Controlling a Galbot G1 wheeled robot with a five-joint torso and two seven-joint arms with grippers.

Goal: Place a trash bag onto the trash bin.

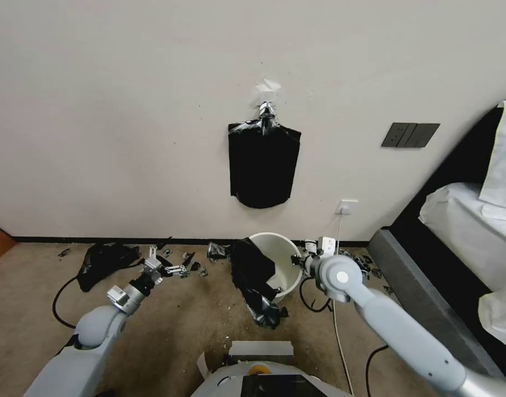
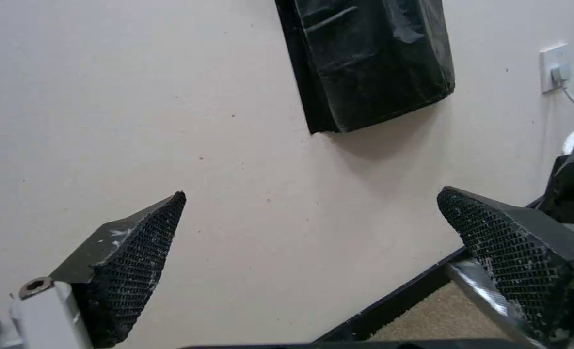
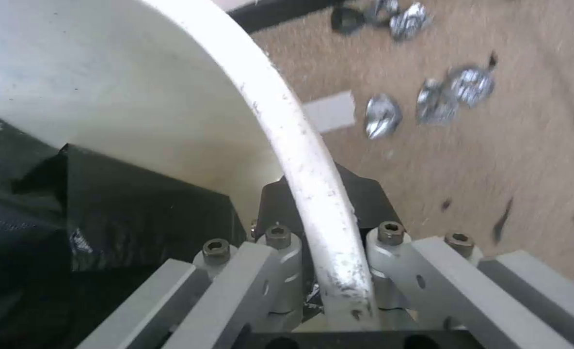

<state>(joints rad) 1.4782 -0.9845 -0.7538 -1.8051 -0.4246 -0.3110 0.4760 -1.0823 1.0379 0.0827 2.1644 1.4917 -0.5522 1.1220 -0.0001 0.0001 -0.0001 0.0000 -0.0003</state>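
The trash bin (image 1: 286, 259) stands upright on the floor (image 1: 197, 320) by the wall, mouth up, with the trash bag (image 1: 255, 278) draped lengthwise over its near-left rim, one end inside and the other trailing down to the floor toward the robot. The right hand (image 3: 323, 213) pinches the bin's right rim. The left hand (image 1: 167, 268) hovers spread and empty, well left of the bin.
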